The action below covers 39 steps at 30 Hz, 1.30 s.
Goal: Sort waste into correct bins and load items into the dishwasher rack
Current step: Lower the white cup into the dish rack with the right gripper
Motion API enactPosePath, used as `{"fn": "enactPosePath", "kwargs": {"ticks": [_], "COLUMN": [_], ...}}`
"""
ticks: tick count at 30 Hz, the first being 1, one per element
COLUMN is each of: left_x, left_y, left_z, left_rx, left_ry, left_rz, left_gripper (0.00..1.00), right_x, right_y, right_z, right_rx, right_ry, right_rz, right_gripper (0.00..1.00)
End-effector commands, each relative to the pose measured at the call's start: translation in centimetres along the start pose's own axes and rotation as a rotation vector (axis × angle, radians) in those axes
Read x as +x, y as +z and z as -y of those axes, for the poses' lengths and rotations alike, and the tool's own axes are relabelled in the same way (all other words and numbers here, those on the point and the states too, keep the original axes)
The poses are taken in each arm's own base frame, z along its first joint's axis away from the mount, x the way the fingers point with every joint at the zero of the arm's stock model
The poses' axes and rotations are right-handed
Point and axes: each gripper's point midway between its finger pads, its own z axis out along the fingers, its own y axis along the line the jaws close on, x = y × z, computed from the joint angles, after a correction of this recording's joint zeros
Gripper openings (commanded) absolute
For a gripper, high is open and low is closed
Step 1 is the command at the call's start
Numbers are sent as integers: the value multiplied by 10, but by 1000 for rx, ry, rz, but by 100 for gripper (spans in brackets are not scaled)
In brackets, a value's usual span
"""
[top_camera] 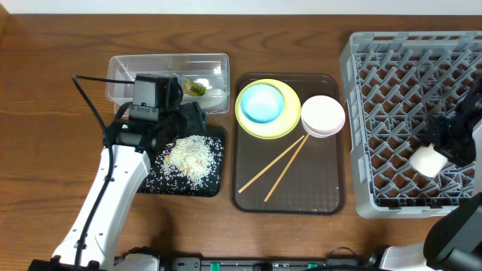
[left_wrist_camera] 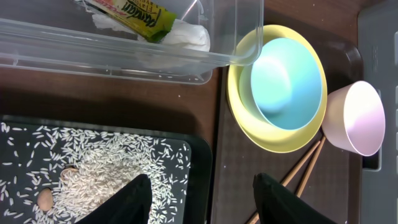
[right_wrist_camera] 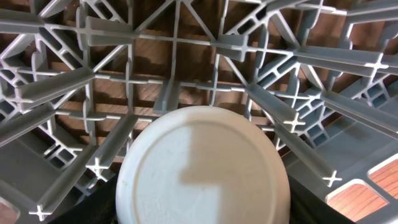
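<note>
Over at 3 o'clock on the surface, the right pincer is down inside the dishwasher rack. It is partway open and clamped on the small white cup. That cup sits toward the rack's 6 o'clock side. In the wrist view its round base faces the camera with the grey lattice right behind it; whether it touches the grid, I cannot tell.

Now the left side. The left pincer hangs with its jaws well apart and nothing between them, over the 12 o'clock edge of the black tray. Rice grains are heaped and scattered across that tray.

At the tray's 12 o'clock stands the clear tub. The snack wrapper and white scraps lie together in its 3 o'clock end.

In the middle is the brown serving tray. The yellow plate is at its 11 o'clock corner, and the light blue bowl is nested on it. The white-pink bowl is just beside the plate at its 3 o'clock. The two chopsticks slant from under that bowl toward 7 o'clock.
</note>
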Motion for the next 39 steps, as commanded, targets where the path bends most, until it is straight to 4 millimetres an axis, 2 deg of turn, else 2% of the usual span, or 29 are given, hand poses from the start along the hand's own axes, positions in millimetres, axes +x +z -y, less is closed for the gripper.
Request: {"fn": "enactPosePath", "kwargs": {"ticks": [1,7,12,15,18,23,28,31,36,39], "left_x": [-4,-4,-4,-4,-4,-4,-4,-4,-4,-4], "left_y": [-5,-5,-5,-5,-5,-5,-5,-5,-5,-5], "left_z": [0,0,0,0,0,0,0,0,0,0], "left_rx": [-4,-4,-5,-5,-5,-5,-5,-5,-5,-5], "left_ry": [21,21,21,21,21,21,21,21,21,21], "left_rz": [19,19,19,19,19,19,19,19,19,19], "left_gripper": [56,56,56,56,56,56,56,56,56,56], "right_x": [2,-10,-10,-5,-1,2,-1,-1,-2,0], "right_y": [-5,-6,-6,-6,-6,-6,-11,-14,-20,-30], "right_z": [12,14,12,10,9,9,8,4,-2,-15], "right_rx": [10,7,3,-12,-17,-15,-27,-52,-92,-177], "right_ry": [31,44,41,38,36,36,36,37,26,-29], "right_rz": [6,58,61,39,20,10,21,29,49,66], "right_gripper": [1,1,3,35,57,60,75,76,72,68]}}
